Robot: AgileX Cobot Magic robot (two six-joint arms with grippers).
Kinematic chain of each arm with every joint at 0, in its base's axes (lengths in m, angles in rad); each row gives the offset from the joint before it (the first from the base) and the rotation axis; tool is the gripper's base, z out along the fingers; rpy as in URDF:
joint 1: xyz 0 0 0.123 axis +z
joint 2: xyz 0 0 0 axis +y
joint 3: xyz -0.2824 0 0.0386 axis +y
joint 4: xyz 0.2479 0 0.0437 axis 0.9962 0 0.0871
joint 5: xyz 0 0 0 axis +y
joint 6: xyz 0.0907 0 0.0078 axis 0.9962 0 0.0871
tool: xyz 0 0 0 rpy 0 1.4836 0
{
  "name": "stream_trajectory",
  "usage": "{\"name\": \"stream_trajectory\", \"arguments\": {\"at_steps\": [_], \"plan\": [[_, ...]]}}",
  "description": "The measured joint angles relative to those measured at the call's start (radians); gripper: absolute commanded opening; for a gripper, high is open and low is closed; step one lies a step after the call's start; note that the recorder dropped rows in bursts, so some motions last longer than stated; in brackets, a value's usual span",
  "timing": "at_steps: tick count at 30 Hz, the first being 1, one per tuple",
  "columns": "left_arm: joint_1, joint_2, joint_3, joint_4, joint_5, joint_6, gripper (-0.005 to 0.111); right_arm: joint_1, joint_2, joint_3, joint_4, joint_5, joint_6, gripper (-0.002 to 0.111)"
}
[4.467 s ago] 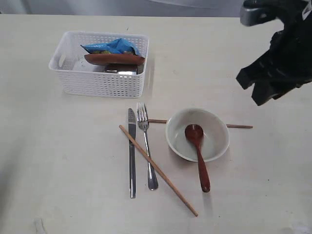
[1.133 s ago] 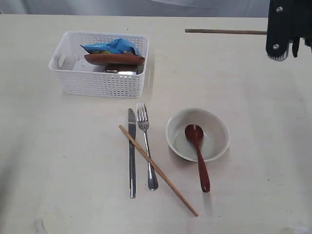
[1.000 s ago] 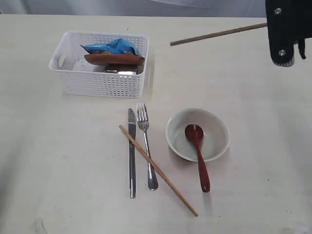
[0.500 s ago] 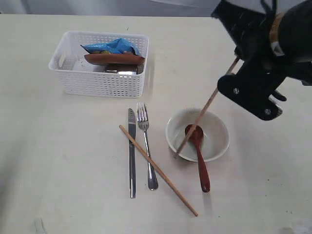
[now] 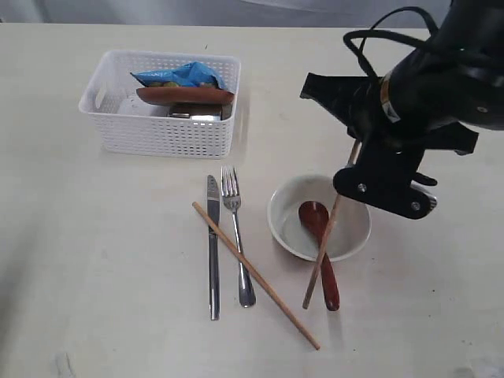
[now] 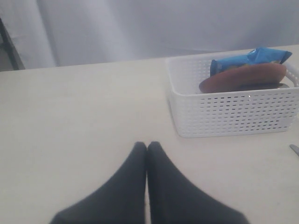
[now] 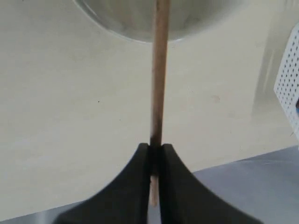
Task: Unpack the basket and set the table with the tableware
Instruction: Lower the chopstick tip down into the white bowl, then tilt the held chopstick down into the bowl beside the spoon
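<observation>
My right gripper (image 5: 352, 169) (image 7: 155, 147) hangs over the off-white bowl's (image 5: 277, 214) far right side, shut on one wooden chopstick (image 5: 321, 250) (image 7: 160, 70). That stick slopes down across the bowl, its low end beside the handle of the dark red-brown spoon (image 5: 326, 276). The other chopstick (image 5: 256, 276) lies slantwise on the table (image 5: 94, 260), crossing the steel fork (image 5: 236, 236) beside the knife (image 5: 213, 252). The white basket (image 5: 157, 130) (image 6: 233, 112) holds the brown plate (image 5: 185, 95) (image 6: 243, 77). My left gripper (image 6: 146, 145) is shut and empty over bare table.
A blue snack packet (image 5: 181, 75) (image 6: 247, 58) lies over the plate in the basket, and something of steel (image 5: 193, 115) shows beneath it. The right arm's black body and cable (image 5: 441, 87) fill the space right of the bowl.
The right gripper came down from the far right corner toward the bowl. The chopstick it holds swung from nearly level to steep, and its low end moved from the bowl rim to beside the spoon handle.
</observation>
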Motion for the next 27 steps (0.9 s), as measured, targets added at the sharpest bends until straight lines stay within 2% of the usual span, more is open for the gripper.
{"name": "stream_trajectory", "arguments": {"at_steps": [18, 27], "plan": [[0.000, 0.000, 0.000, 0.000, 0.000, 0.000, 0.000, 0.000, 0.117, 0.000, 0.015, -0.076, -0.022, 0.000], [0.000, 0.000, 0.000, 0.000, 0.000, 0.000, 0.000, 0.000, 0.175, 0.000, 0.015, -0.114, 0.037, 0.000]]}}
